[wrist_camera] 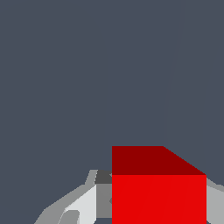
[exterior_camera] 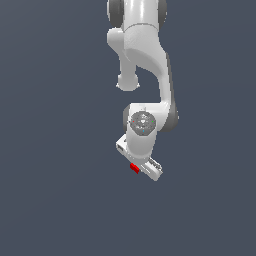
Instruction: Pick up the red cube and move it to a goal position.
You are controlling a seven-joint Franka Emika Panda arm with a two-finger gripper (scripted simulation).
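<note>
1. In the wrist view the red cube (wrist_camera: pixel 158 192) fills the space between the two pale fingers (wrist_camera: pixel 83 205), one on each flank, so we judge the jaws to be closed on it.
2. In the exterior view we see the same red cube (exterior_camera: pixel 134 168) as a small red patch tucked under the white gripper (exterior_camera: pixel 140 166), beneath the wrist of the arm (exterior_camera: pixel 145 55). That is where the task's thing sits: in the hand, not lying apart from it.
3. We cannot tell whether the cube rests on the grey surface (exterior_camera: pixel 50 200) or hangs clear of it; the plain grey ground gives no shadow, edge or corner to judge by.
4. No goal marker shows in either view, so we cannot say which way the carry must go.
5. We take the step in hand to be the carry. To do it well we would keep the squeeze steady and move smoothly.
6. We would hold the wrist level, since a tilt could let so small a block pivot between the pads.
7. We would release only once the cube is at rest at the goal.
</note>
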